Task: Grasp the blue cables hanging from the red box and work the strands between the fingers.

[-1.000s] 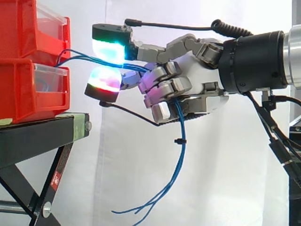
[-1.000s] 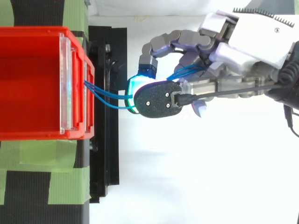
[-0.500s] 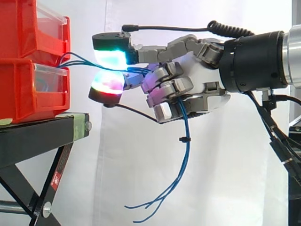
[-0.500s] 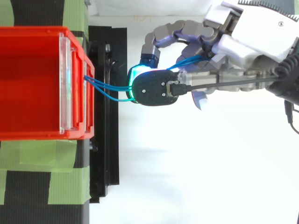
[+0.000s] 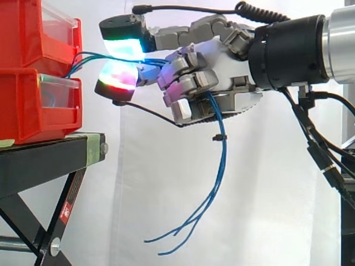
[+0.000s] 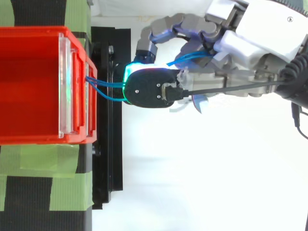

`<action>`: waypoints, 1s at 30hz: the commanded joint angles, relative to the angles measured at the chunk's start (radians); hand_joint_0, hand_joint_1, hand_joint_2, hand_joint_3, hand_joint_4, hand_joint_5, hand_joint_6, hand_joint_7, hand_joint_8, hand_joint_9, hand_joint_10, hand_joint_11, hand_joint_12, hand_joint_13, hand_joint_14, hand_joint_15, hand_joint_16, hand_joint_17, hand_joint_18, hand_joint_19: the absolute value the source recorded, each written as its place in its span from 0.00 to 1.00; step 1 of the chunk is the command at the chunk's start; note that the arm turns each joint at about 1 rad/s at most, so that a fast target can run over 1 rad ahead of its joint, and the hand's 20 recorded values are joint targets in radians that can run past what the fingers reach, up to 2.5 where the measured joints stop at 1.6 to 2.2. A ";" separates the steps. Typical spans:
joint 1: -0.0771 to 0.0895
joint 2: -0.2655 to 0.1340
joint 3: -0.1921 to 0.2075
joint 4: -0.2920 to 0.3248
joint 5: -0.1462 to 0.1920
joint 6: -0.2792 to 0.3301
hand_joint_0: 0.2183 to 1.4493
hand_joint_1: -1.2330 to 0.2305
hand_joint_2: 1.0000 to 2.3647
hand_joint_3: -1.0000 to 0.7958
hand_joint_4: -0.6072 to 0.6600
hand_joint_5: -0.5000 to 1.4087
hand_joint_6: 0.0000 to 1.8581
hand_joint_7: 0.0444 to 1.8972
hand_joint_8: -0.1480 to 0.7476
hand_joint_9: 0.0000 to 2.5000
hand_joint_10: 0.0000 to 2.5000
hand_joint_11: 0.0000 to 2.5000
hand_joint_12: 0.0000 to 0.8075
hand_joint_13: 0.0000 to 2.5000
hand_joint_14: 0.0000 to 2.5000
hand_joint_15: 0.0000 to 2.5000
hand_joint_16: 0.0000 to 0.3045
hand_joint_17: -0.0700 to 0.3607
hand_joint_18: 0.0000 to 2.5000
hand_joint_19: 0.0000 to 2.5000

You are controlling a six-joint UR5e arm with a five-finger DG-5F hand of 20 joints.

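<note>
Where the blue cables (image 5: 221, 160) leave the front of the red box (image 6: 29, 86), the hand (image 5: 222, 77) pinches them between two glowing pads (image 5: 125, 47), just beside the box, probably to limit pull on their anchor. Other fingers curl round the strands nearer the palm, likely keeping them separated. Loose ends hang free below, apart from the black stand (image 5: 44, 160).

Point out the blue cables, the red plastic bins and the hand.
blue cables (image 5: 223, 160), side view, hanging strands
red plastic bins (image 5: 22, 111), side view, lower bin's wall
hand (image 5: 227, 66), side view, white palm
</note>
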 commanded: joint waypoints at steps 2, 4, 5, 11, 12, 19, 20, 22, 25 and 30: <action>0.000 0.000 0.009 -0.041 -0.002 -0.002 0.52 0.35 0.01 0.49 0.63 0.30 0.62 0.55 0.72 0.69 1.00 1.00 0.73 0.74 1.00 0.63 0.76 0.57 0.98 0.29; 0.000 0.000 0.009 -0.050 -0.002 0.000 0.58 0.37 0.04 0.59 0.60 0.27 0.72 0.50 0.72 0.69 1.00 1.00 0.73 0.74 1.00 0.63 0.76 0.57 0.98 0.29; 0.000 0.000 0.009 -0.052 -0.002 0.000 0.53 0.40 0.28 0.54 0.61 0.26 0.74 0.48 0.72 0.69 1.00 1.00 0.73 0.74 1.00 0.63 0.76 0.57 0.98 0.29; 0.000 0.000 0.009 -0.060 -0.002 0.000 0.52 0.51 0.30 0.46 0.74 0.55 0.01 0.69 0.72 0.69 1.00 1.00 0.73 0.74 1.00 0.63 0.76 0.57 0.98 0.29; 0.000 -0.001 0.009 -0.060 -0.002 -0.002 0.51 0.51 0.33 0.45 0.76 0.55 0.01 0.68 0.72 0.69 1.00 1.00 0.73 0.74 1.00 0.63 0.76 0.57 0.98 0.29; 0.000 0.000 0.009 -0.061 0.000 -0.003 0.72 0.42 0.01 0.66 0.66 0.60 0.01 0.76 0.72 0.69 1.00 1.00 0.73 0.74 1.00 0.63 0.76 0.57 0.98 0.29; 0.000 0.000 0.009 -0.061 0.000 -0.003 0.72 0.41 0.02 0.67 0.65 0.59 0.00 0.81 0.72 0.69 1.00 1.00 0.73 0.74 1.00 0.63 0.76 0.57 0.98 0.29; 0.000 0.000 0.009 -0.061 -0.002 -0.003 0.71 0.40 0.05 0.66 0.65 0.51 0.23 0.69 0.72 0.69 1.00 1.00 0.73 0.74 1.00 0.63 0.76 0.57 0.98 0.29; 0.000 -0.001 0.009 -0.061 -0.002 -0.002 0.64 0.33 0.01 0.65 0.67 0.35 0.56 0.52 0.72 0.69 1.00 1.00 0.73 0.74 1.00 0.63 0.76 0.57 0.98 0.29; 0.000 0.000 0.017 -0.061 0.000 -0.003 0.57 0.31 0.01 0.39 0.65 0.25 0.72 0.51 0.72 0.69 1.00 1.00 0.73 0.74 1.00 0.63 0.76 0.57 0.98 0.29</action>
